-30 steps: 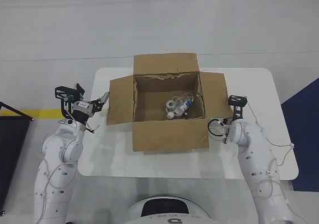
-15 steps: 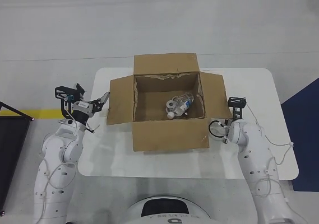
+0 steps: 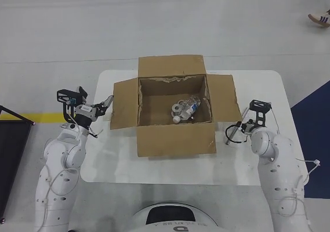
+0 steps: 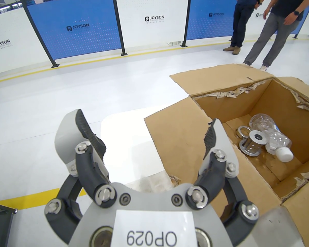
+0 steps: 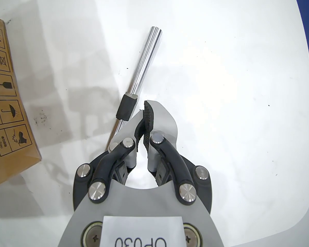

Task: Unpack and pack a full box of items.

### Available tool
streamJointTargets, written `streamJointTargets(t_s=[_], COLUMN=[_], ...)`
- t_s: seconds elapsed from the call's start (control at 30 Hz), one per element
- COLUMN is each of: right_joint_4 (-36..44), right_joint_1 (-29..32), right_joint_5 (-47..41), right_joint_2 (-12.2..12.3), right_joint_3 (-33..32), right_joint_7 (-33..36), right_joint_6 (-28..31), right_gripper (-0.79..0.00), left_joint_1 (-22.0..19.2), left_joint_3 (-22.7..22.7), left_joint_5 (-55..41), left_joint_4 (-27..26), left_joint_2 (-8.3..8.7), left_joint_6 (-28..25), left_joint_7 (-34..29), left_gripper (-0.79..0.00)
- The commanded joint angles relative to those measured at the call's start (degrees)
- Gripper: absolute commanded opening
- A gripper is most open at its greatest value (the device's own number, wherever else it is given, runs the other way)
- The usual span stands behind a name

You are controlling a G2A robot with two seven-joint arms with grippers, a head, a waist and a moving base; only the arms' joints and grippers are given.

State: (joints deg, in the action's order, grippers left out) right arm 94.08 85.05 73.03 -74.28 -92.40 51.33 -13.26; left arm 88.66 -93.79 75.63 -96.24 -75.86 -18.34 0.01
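Left end effector (image 4: 146, 119) is hovering just beside the cardboard box's (image 3: 175, 141) left flap, fingers spread wide and gripping nothing. Box is sitting open mid-surface (image 5: 221, 78), holding a clear bottle (image 4: 273, 140) lying against a metal spool (image 4: 252, 143) and ring (image 4: 243, 131). Right of the box, a steel rod (image 5: 144, 60) is running alongside the right end effector (image 5: 144, 109), outside its narrowly pinched fingers.

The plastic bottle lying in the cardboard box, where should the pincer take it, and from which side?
Probably best to take the plastic bottle across its clear body, toward the base, coming straight down through the open top of the cardboard box. It lies on its side with walls all round, and the metal spool crowds its capped neck.
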Motion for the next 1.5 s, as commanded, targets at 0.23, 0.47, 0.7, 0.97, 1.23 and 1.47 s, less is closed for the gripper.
streamJointTargets(t_s=[0.23,0.47,0.7,0.97,1.23,1.47], right_joint_4=[-3.21,-7.7,-9.08,-11.37,-12.95,-13.02], right_joint_1=[-2.69,-5.82,-6.75,-8.25,-9.52,-9.78], right_joint_5=[1.68,4.8,6.08,7.95,9.2,9.61], right_joint_2=[-0.43,-0.61,-0.75,-0.95,-1.18,-1.29], right_joint_3=[3.8,5.9,6.7,7.32,8.39,8.44], right_joint_7=[-0.35,1.36,2.31,3.43,4.47,4.8], right_joint_6=[-2.45,-4.17,-5.18,-7.63,-7.72,-7.66], right_gripper=[-0.449,-0.48,-0.545,-0.539,-0.671,-0.785], left_joint_1=[0.0,0.0,0.0,0.0,0.0,0.0], left_joint_3=[0.0,0.0,0.0,0.0,0.0,0.0], left_joint_5=[0.0,0.0,0.0,0.0,0.0,0.0], left_joint_4=[0.0,0.0,0.0,0.0,0.0,0.0], left_joint_2=[0.0,0.0,0.0,0.0,0.0,0.0], left_joint_6=[0.0,0.0,0.0,0.0,0.0,0.0], left_joint_7=[0.0,0.0,0.0,0.0,0.0,0.0], left_gripper=[0.0,0.0,0.0,0.0,0.0,0.0])
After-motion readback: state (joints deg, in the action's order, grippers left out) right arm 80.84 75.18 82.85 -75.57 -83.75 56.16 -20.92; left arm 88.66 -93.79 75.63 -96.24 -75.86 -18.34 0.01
